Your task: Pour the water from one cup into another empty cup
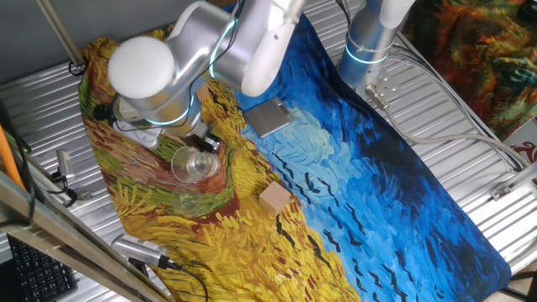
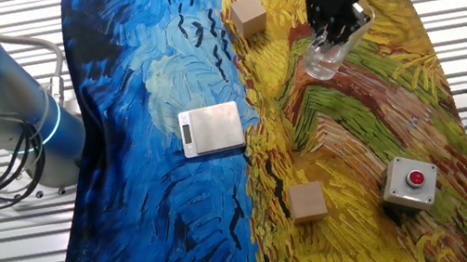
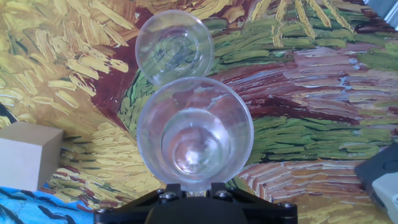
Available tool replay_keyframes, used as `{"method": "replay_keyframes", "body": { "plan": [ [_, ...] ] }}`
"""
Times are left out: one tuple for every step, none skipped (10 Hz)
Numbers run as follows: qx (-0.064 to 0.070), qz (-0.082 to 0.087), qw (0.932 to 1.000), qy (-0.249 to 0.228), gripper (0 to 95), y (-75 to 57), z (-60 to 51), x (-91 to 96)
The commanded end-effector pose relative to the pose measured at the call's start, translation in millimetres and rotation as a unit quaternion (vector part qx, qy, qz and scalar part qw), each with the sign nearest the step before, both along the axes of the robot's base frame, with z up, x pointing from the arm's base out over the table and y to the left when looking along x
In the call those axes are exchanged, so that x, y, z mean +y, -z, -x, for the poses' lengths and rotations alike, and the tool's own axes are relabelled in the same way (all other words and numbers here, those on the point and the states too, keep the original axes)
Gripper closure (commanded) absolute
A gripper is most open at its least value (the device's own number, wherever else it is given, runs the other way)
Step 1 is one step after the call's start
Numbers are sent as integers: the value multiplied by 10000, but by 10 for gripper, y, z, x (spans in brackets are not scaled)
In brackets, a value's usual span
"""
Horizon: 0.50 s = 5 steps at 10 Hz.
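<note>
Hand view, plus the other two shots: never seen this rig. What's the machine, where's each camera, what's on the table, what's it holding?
It is one robot arm at a table covered by a painted cloth. Two pictures come from fixed cameras on different sides of the table; the third looks along the gripper.

The gripper holds a large clear tumbler, upright, near a smaller clear cup on the yellow part of the cloth. Whether any water is in either, I cannot tell.

Also on the cloth: a small scale, two wooden blocks, and a box with a red button.
</note>
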<state>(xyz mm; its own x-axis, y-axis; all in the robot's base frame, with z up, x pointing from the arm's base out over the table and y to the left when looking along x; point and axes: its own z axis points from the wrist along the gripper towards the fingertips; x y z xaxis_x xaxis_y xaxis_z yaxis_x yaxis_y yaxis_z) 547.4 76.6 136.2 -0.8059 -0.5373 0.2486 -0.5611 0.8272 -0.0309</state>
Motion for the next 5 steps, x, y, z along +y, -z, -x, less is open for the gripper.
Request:
{"method": "replay_keyframes", "body": {
  "plan": [
    [7,25,10000,10,950,-3,13,-6],
    [36,46,10000,10,950,-2,13,-5],
    [62,69,10000,15,950,-2,13,-4],
    [107,87,9999,34,950,-1,14,0],
    [140,112,9998,45,950,0,15,2]
  ]
}}
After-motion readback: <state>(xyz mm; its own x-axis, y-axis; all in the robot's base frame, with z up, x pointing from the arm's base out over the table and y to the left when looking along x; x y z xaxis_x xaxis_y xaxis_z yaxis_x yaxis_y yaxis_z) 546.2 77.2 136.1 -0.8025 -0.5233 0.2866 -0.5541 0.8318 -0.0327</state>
